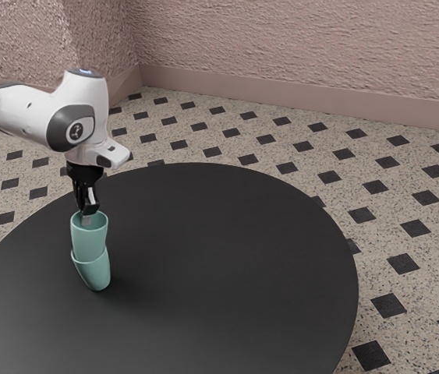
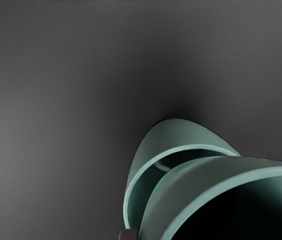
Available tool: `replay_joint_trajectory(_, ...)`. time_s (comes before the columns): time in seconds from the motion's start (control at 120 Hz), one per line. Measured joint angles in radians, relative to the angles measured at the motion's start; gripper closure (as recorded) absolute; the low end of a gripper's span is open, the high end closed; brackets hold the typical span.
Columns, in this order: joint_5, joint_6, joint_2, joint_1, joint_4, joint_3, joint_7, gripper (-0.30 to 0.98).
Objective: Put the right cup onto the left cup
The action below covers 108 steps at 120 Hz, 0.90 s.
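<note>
My gripper [image 1: 86, 213] is at the rim of the upper teal cup [image 1: 90, 240], one fingertip inside its mouth and the other at its outer side, shut on the wall. This cup's lower part is inside the mouth of the lower teal cup [image 1: 96, 274], which leans somewhat on the table. In the wrist view, the held cup [image 2: 181, 192] covers part of the lower cup [image 2: 173, 132], and a dark crescent of the lower cup's inside shows beside it. A fingertip [image 2: 128, 234] appears outside the held cup's wall.
The cups are on a round black table [image 1: 219, 265], toward the exterior view's left. Its curved edge runs around them, with a speckled, dark-diamond tiled floor [image 1: 406, 195] beyond and a pink textured wall [image 1: 305, 47] behind.
</note>
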Motion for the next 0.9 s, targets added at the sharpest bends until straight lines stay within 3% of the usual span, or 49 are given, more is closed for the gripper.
replay_joint_trajectory(0.125, 0.0, 0.007, 0.005, -0.001, 0.0, 0.0, -0.001, 0.77)
replay_joint_trajectory(0.308, -0.003, 0.008, -0.002, -0.008, 0.005, 0.0, 0.0, 0.37)
replay_joint_trajectory(0.458, -0.006, 0.005, -0.019, -0.013, 0.01, -0.001, -0.001, 0.18)
replay_joint_trajectory(0.642, -0.018, -0.01, -0.032, -0.037, 0.054, -0.002, -0.001, 0.08)
replay_joint_trajectory(0.9, -0.026, -0.059, -0.019, -0.065, 0.169, -0.003, 0.006, 0.02)
